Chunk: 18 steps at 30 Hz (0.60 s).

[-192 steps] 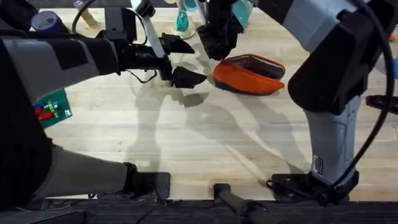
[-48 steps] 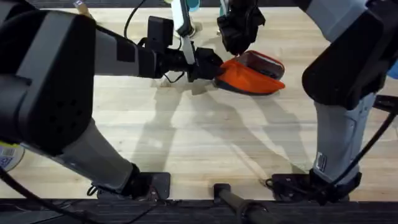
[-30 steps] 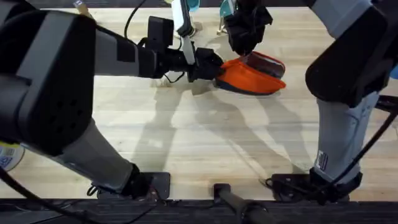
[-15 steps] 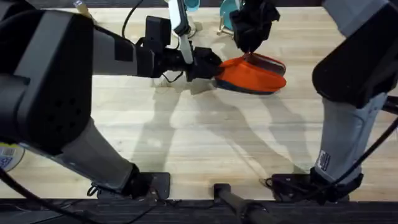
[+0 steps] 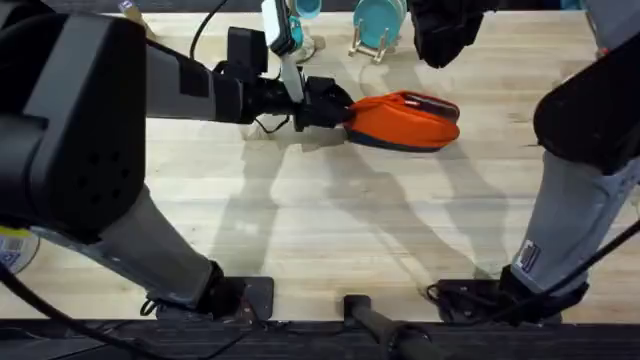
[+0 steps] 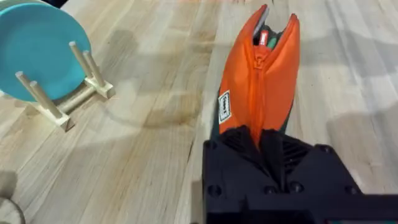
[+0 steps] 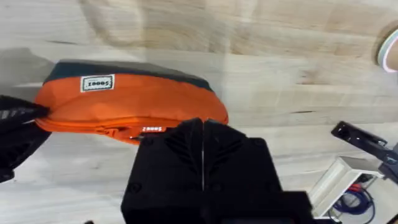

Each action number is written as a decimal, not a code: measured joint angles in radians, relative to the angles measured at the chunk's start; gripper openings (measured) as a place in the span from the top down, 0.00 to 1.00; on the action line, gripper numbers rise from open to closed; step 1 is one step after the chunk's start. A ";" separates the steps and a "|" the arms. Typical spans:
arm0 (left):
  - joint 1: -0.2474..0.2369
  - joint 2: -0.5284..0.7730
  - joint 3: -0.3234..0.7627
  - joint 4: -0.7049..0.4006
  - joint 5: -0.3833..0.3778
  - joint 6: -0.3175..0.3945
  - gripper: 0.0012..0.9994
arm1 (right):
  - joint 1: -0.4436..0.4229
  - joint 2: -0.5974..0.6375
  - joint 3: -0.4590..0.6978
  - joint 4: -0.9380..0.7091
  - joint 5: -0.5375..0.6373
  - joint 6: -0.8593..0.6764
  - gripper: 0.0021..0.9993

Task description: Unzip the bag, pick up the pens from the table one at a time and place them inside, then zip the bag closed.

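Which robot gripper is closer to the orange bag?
The left. The left gripper is clamped on one end of the orange bag, while the right gripper is shut, empty, and raised above the bag's far side.

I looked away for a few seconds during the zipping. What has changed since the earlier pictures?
The left pincer moved in and clamped the bag's near end. The right pincer, which was down at the bag's opening, pulled along the zipper, then lifted away toward the far edge. The bag is now partly zipped; its far end gapes. The bag kept its spot on the table.
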<state>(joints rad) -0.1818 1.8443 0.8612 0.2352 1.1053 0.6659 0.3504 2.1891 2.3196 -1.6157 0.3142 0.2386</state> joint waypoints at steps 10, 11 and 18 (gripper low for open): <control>0.001 0.001 0.000 0.000 0.002 0.000 0.96 | -0.007 -0.054 0.000 -0.001 0.058 0.004 0.89; 0.001 0.000 0.000 0.000 0.002 0.000 0.96 | -0.007 -0.075 0.000 -0.001 0.060 0.004 0.75; 0.001 0.001 0.000 0.000 0.002 0.000 0.96 | -0.011 -0.230 0.001 -0.001 0.064 0.001 0.01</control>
<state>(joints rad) -0.1806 1.8450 0.8612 0.2352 1.1069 0.6657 0.3389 1.9589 2.3201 -1.6165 0.3777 0.2396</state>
